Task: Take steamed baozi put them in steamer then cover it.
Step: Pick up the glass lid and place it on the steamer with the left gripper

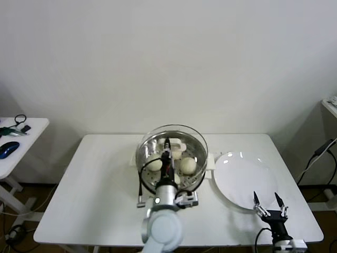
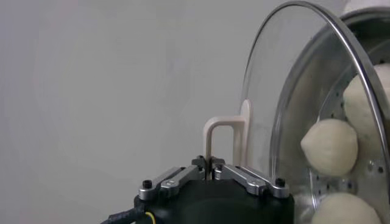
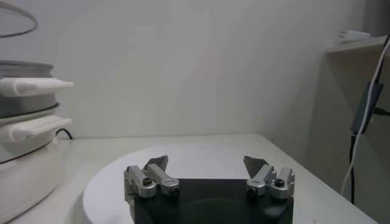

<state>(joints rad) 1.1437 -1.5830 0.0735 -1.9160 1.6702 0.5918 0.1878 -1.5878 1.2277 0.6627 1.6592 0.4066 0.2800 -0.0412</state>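
The clear glass cover point(image 1: 174, 150) hangs tilted just above the steel steamer point(image 1: 196, 176) at the table's middle. My left gripper point(image 1: 167, 146) is shut on the cover's whitish handle point(image 2: 217, 137), with the handle's thin leg pinched between the jaws of the left gripper point(image 2: 209, 163). Through the glass I see cream-white baozi point(image 1: 188, 165) lying on the perforated floor; several baozi point(image 2: 329, 147) show close in the left wrist view. My right gripper point(image 1: 267, 202) stands open and empty over the near edge of the white plate, apart from the steamer point(image 3: 24, 103).
An empty flat white plate point(image 1: 245, 176) lies right of the steamer. The steamer's white pot base point(image 3: 21, 164) has side handles. A small side table point(image 1: 16, 145) with a mouse and cables stands at the far left. A cable hangs at the far right.
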